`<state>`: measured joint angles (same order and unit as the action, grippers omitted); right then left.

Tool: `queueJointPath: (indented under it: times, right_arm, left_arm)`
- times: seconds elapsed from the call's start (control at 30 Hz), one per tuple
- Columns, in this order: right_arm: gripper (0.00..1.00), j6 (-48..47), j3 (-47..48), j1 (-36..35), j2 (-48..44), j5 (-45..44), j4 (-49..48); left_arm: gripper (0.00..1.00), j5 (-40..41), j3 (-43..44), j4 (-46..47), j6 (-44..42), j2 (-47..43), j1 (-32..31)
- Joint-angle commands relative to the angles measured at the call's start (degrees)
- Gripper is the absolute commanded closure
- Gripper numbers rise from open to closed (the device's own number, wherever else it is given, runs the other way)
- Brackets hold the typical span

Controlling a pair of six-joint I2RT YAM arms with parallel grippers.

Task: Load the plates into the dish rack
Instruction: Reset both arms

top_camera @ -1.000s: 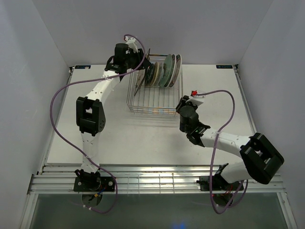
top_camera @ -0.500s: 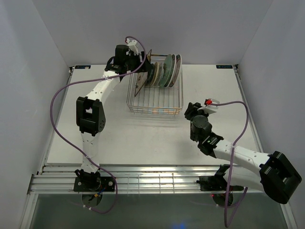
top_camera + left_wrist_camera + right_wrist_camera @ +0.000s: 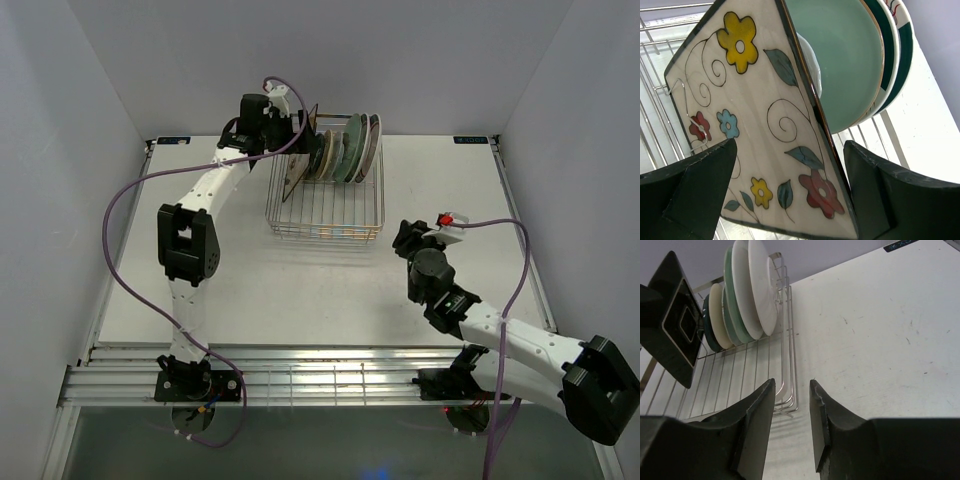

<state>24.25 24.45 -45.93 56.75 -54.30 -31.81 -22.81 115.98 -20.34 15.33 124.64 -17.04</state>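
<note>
Blue label (image 3: pixel 472 140) unreadable, floral plate (image 3: pixel 755 125) in rack (image 3: pixel 325 231)

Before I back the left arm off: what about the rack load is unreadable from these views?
- Where the floral plate rests in the dish rack: left wrist, below frame edge; top external, too small.
- The small plates behind it: left wrist, hidden by the floral plate.
- How many plates stand racked: top external, overlapping, too small.
</note>
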Motion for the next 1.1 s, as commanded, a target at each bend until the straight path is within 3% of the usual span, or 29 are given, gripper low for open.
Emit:
queueJointPath:
  times: [0.0, 0.07, 0.1, 0.23, 0.27, 0.33, 0.43, 0.7, 0.87, 1.07]
  right_arm:
    - [0.59, -1.5, -1.1, -0.3, -3.8, 1.6, -0.8]
    - [0.58, -2.5, -1.5, -0.3, -5.0, 1.7, -0.8]
    - [0.52, -2.8, -1.7, -0.3, -5.9, 1.6, -0.7]
    - [0.26, -3.9, -2.1, -0.2, -7.4, 1.6, 0.1]
    - [0.14, -4.3, -2.3, -0.2, -7.7, 2.1, 0.2]
    - [0.01, -4.6, -2.8, -0.2, -8.5, 2.8, 0.2]
    - [0.1, -5.3, -2.9, -0.1, -9.3, 4.4, 1.0]
    - [0.1, -10.1, 0.6, -0.1, -11.4, 14.8, 7.6]
    - [0.1, -14.1, 0.3, -0.1, -14.6, 20.3, 10.8]
    - [0.1, -12.0, -4.0, 0.0, -19.6, 20.6, 12.5]
  left_arm:
    - [0.02, 0.8, 0.5, -1.8, -2.8, -7.5, 0.5]
    - [0.02, 0.4, 0.0, -1.8, -3.4, -9.0, 0.4]
    - [0.02, 0.1, 0.0, -1.8, -3.9, -10.3, 0.4]
    - [0.02, -0.7, -0.3, -2.2, -5.0, -14.4, 0.4]
    - [0.02, -0.5, -1.2, -2.1, -5.3, -15.3, 0.5]
    - [0.02, -0.7, -2.7, -1.5, -6.1, -18.9, 0.4]
    - [0.02, -0.3, -7.9, 1.0, -7.1, -23.2, 0.6]
    - [0.02, 2.5, -37.4, 15.8, -9.3, -47.3, 1.3]
    - [0.02, 6.2, -51.3, 18.1, -11.9, -55.4, 2.7]
    - [0.02, 10.7, -67.3, 23.5, -12.9, -63.9, 3.9]
